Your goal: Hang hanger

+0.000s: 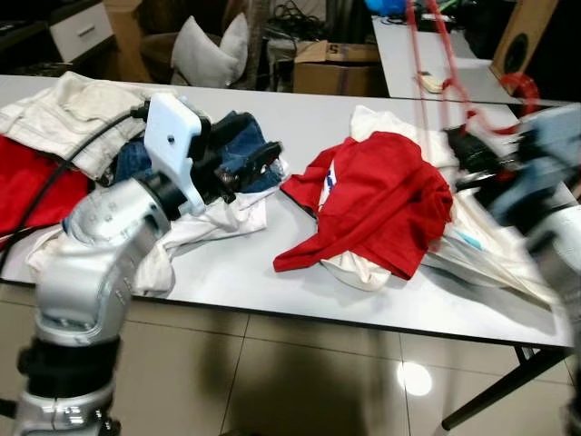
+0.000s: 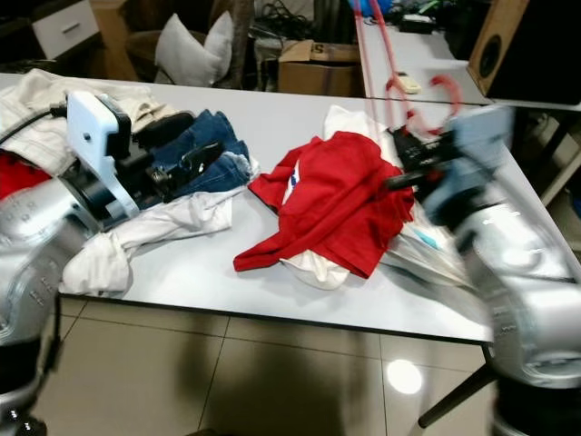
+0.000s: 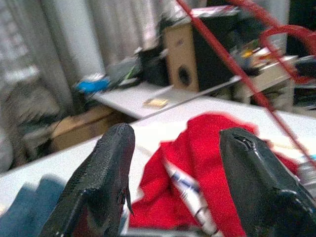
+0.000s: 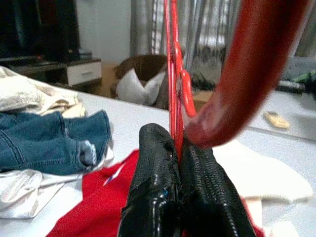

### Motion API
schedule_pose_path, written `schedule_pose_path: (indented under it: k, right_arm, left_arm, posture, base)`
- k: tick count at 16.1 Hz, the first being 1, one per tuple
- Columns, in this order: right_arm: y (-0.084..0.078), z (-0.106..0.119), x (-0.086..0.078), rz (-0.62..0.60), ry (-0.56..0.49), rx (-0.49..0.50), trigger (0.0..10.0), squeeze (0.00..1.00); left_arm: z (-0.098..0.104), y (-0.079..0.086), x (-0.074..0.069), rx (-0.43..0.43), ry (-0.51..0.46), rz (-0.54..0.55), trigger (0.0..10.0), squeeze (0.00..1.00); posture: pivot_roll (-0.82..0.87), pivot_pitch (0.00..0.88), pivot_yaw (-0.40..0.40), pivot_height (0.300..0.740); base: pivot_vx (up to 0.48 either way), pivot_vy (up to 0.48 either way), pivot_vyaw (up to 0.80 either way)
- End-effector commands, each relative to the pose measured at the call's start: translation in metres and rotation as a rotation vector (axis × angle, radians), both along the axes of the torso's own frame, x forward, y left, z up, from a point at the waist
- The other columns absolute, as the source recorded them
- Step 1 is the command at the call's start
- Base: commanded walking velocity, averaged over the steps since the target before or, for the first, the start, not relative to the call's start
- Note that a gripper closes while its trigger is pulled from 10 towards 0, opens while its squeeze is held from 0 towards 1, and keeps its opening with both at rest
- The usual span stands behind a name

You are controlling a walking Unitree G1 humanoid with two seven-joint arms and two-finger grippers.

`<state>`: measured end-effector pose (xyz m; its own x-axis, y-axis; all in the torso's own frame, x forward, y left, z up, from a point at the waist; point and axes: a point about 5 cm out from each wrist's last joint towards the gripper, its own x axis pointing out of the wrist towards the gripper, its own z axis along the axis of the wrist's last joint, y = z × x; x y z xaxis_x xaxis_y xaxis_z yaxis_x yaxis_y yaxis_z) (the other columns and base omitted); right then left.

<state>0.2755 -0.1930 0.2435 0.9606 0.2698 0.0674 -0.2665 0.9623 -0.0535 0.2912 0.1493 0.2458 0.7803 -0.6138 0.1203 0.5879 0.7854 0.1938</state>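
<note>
Right claw (image 4: pixel 175 163) clamped on red hanger (image 4: pixel 173 74), which I hold clear of table (image 1: pixel 300 118) for hanging; left claw (image 3: pixel 177 163) spread, idle.

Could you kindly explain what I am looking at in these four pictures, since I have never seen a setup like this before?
This is a humanoid robot with two silver arms, each ending in a gripper of two black fingers. The two wide pictures come from a stereo camera on its head, looking down at a white table. The other two come from cameras on its wrists, looking along the fingers.

On the table lie clothes: a red shirt over white cloth, blue jeans, and a beige garment at the robot's left.

The right gripper, blurred in the head views, is shut on a red hanger, held above the table's right side. The left gripper is open and holds nothing; it points across the table toward the red shirt.
</note>
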Motion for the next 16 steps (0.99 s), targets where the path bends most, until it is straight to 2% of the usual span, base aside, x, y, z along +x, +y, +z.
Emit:
schedule_pose_path:
  k: [1, 2, 3, 5, 7, 11, 13, 16]
  right_arm:
    - [0.008, 0.0, -0.003, -0.017, -0.011, -0.003, 10.0, 0.0]
    - [0.019, -0.009, -0.006, -0.019, -0.007, 0.011, 10.0, 0.0]
    - [0.023, -0.012, -0.007, -0.02, -0.007, 0.015, 10.0, 0.0]
    - [0.038, -0.019, -0.012, -0.04, -0.022, 0.053, 10.0, 0.0]
    - [0.043, -0.021, -0.013, -0.04, -0.025, 0.048, 10.0, 0.0]
    - [0.042, -0.027, -0.014, -0.053, -0.033, 0.02, 10.0, 0.0]
    - [0.039, -0.032, -0.013, -0.08, -0.015, 0.001, 10.0, 0.0]
    - [0.036, -0.037, -0.012, -0.115, -0.01, 0.038, 10.0, 0.0]
  left_arm:
    - [-0.009, 0.004, 0.002, -0.002, 0.04, 0.078, 10.0, 0.0]
    - [-0.018, 0.007, 0.002, -0.008, 0.064, 0.147, 10.0, 0.0]
    - [-0.021, 0.008, 0.002, -0.001, 0.066, 0.171, 10.0, 0.0]
    - [-0.033, 0.015, 0.005, 0.029, 0.1, 0.289, 10.0, 0.0]
    - [-0.038, 0.014, 0.003, 0.017, 0.11, 0.315, 10.0, 0.0]
    - [-0.055, 0.001, -0.005, 0.026, 0.138, 0.311, 10.0, 0.0]
    - [-0.056, 0.0, -0.004, 0.031, 0.137, 0.316, 10.0, 0.0]
    - [-0.057, 0.001, -0.005, 0.042, 0.135, 0.326, 10.0, 0.0]
  posture:
    - [-0.13, 0.0, 0.052, 0.74]
    - [-0.13, 0.0, 0.052, 0.74]
    - [-0.13, 0.0, 0.058, 0.74]
    - [-0.14, 0.0, 0.062, 0.74]
    - [-0.14, 0.0, 0.062, 0.74]
    - [-0.14, 0.0, 0.05, 0.74]
    - [-0.14, 0.0, 0.046, 0.74]
    - [-0.14, 0.0, 0.04, 0.74]
  base:
    - [0.0, 0.0, 0.0]
    - [0.0, 0.0, 0.0]
    - [0.0, 0.0, 0.0]
    - [0.0, 0.283, 0.0]
    - [0.0, 0.347, 0.0]
    - [0.0, 0.376, 0.0]
    - [0.0, 0.375, 0.0]
    - [0.0, 0.376, 0.0]
